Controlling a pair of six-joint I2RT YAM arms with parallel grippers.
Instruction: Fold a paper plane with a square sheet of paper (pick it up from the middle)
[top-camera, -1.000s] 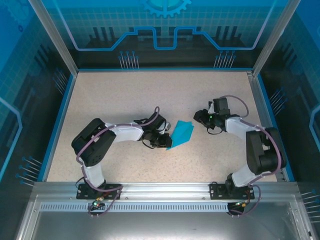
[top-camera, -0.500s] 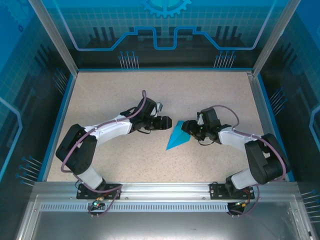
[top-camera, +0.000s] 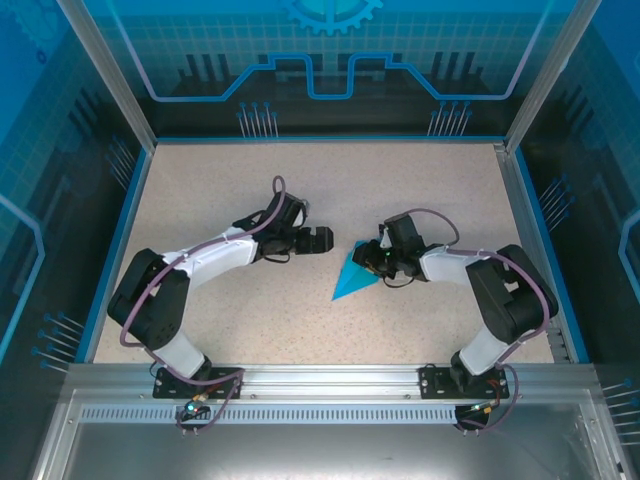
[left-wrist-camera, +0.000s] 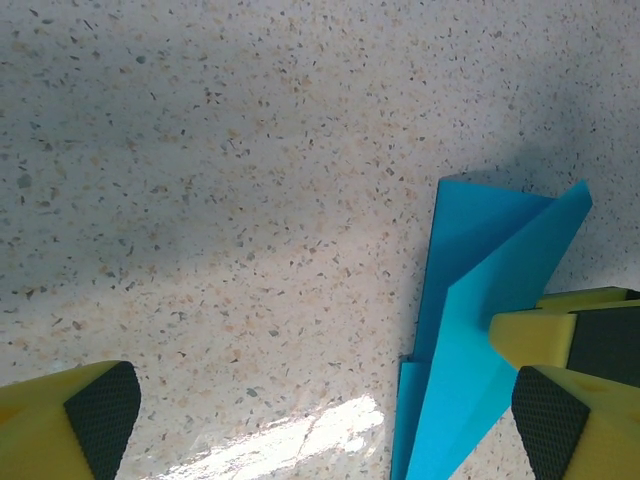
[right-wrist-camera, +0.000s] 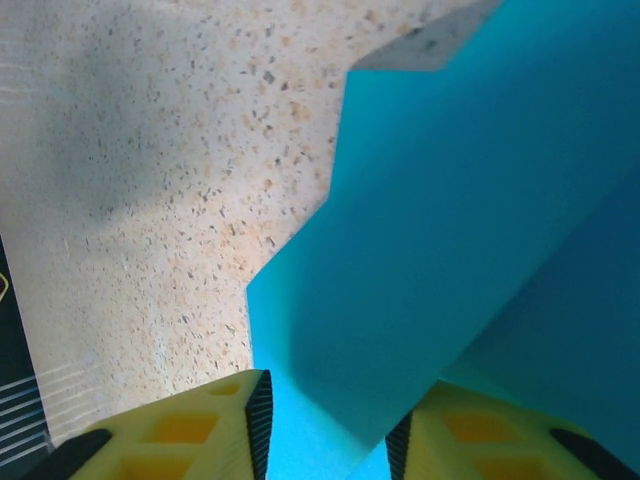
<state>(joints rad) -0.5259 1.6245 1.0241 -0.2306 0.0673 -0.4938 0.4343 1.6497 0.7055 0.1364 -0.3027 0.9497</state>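
At centre of surface (top-camera: 230, 200) | paper plane (top-camera: 353, 276) lies with its tip pointing near-left | left end effector (top-camera: 320, 240) just beside its far end, fingers spread wide, nothing held | right end effector (top-camera: 368, 258) at its far-right edge, fingers partly apart astride a raised fold; cannot tell whether clamped

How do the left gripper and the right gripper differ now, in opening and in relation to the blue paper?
Opening: the left gripper stands wide open; the right gripper has its jaws narrow.
Position: the left gripper is beside the folded blue paper, apart from it; the right gripper has the paper between its fingers, though a firm grip is not certain.
Both have yellow fingers but only the right one sits low over the table.
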